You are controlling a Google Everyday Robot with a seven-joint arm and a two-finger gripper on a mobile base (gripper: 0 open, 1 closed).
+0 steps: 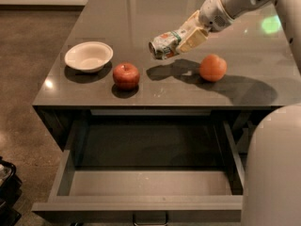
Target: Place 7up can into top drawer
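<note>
Countertop (141, 22), grey and glossy, fills the upper frame, and beneath it the top drawer (141, 202) stands pulled open across the bottom. At upper right the gripper (182, 38) hangs above the counter, where a white bowl (88, 56) at left, a red apple (126, 75) beside it and an orange (213, 68) right of centre rest. Its fingers are closed around the tilted 7up can (163, 45), held clear of the surface above centre.
</note>
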